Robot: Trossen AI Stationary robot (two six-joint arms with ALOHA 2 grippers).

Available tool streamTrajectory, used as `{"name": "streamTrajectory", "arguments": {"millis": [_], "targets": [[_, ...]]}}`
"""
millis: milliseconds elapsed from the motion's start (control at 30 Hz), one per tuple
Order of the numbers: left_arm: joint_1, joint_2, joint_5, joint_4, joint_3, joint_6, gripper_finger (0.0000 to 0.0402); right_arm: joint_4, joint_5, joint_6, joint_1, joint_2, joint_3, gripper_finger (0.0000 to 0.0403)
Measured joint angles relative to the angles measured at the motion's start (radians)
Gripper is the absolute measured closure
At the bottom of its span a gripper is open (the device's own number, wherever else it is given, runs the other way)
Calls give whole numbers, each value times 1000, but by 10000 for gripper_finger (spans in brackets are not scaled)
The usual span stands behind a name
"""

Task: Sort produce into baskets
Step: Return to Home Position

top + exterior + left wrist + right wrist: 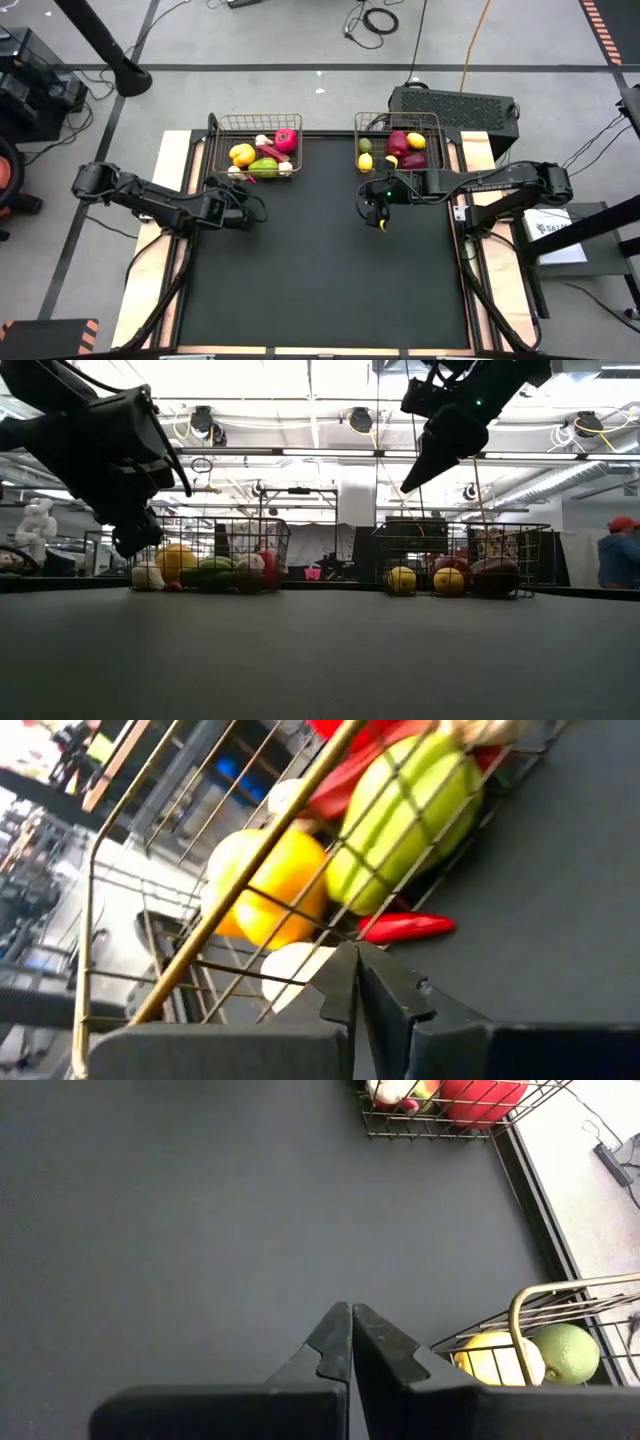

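Note:
Two bronze wire baskets stand at the black mat's far edge. The left basket holds a yellow pepper, a green pepper, white garlic, a red chilli and red pieces. The right basket holds lemons, a lime and dark red pieces. My left gripper is shut and empty, low beside the left basket's near side. My right gripper is shut and empty, raised well above the mat in front of the right basket.
The black mat spreads bare toward the near edge. A black box stands behind the right basket. Cables lie on the floor beyond the table. A person in a red cap shows far off at the right of the low view.

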Motion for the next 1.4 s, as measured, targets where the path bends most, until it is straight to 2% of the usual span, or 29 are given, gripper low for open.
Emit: {"name": "streamTrajectory", "arguments": {"millis": [500, 567, 767, 867, 1000, 1067, 1200, 1300, 1400], "targets": [[102, 0, 4, 5, 0, 26, 385, 1, 0, -1, 0, 0, 0, 399], [105, 0, 39, 5, 0, 26, 385, 1, 0, -1, 0, 0, 0, 399], [80, -9, 240, -3, 41, 15, 385, 1, -5, 5, 1, 0, 0, 399], [40, -37, 306, -14, 75, -8, 385, 7, -37, 66, 1, 0, 0, 399], [-53, -109, 347, 20, 107, -9, 385, 91, -272, 104, 27, 0, -46, 399], [-119, -151, 346, 83, 94, -14, 385, 168, -323, 114, 65, 1, -96, 399], [-277, -213, 280, 244, 18, -33, 385, 341, -313, 149, 154, -13, -221, 399], [-380, -224, 226, 439, -69, -18, 385, 523, -296, 178, 215, -19, -337, 399], [-449, -220, 220, 681, -166, -5, 385, 763, -247, 211, 271, -22, -464, 399]]}}
